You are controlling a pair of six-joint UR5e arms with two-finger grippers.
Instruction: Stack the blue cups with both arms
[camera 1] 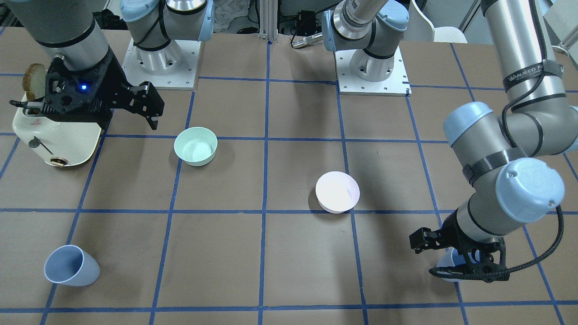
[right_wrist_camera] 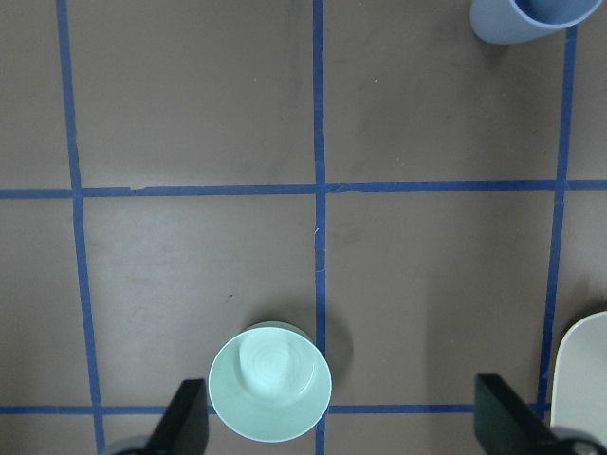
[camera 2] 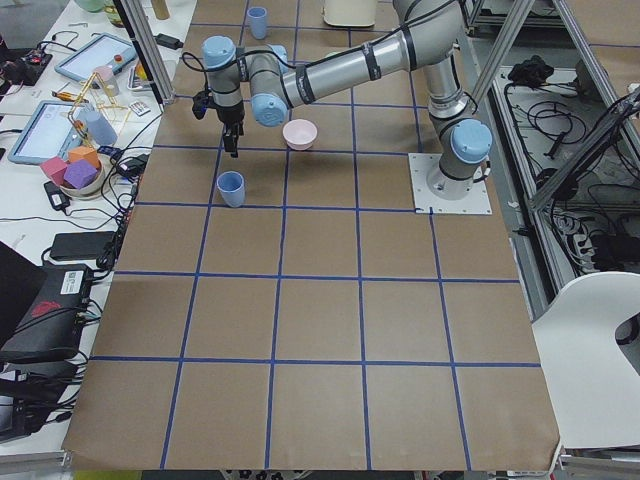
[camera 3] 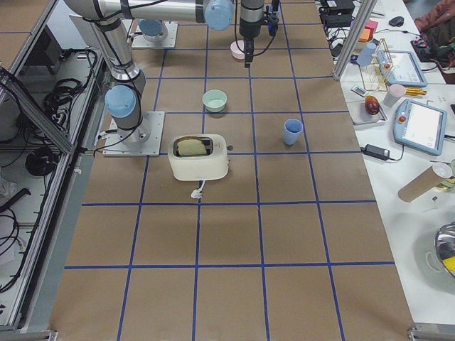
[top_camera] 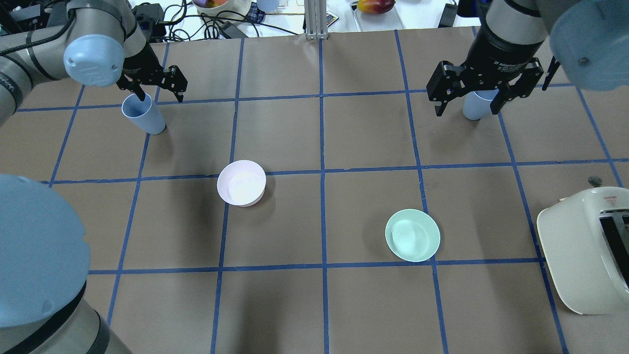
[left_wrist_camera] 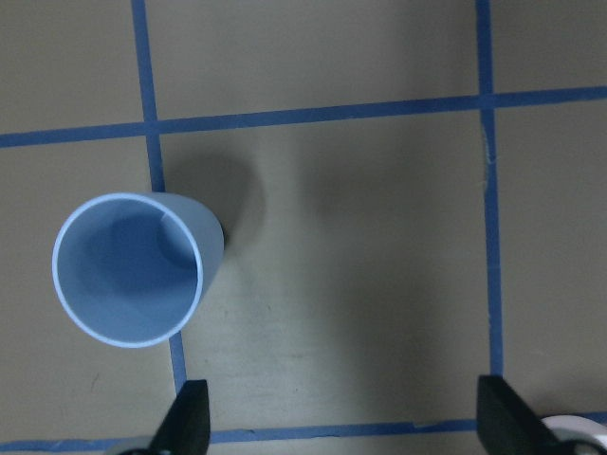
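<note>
Left gripper [top_camera: 158, 94], pointing down, gapes empty beside the far-left blue cup [top_camera: 142, 114]; right gripper [top_camera: 466, 105], likewise spread, hangs far right. Brown tabletop [top_camera: 275, 305], blue-tape grid [top_camera: 322, 221]; cluttered workbench [top_camera: 275, 25] beyond.

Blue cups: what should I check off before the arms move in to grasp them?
1. Left gripper open: ok.
2. Right gripper open: ok.
3. Left cup upright, mouth up: ok.
4. Right cup upright, mouth up: ok.
5. Left cup centred under left gripper: not ok. In the wrist view it lies off to one side.
6. Right cup centred under right gripper: not ok. It is cut off at the wrist view's top edge, and the green bowl lies nearer.
</note>
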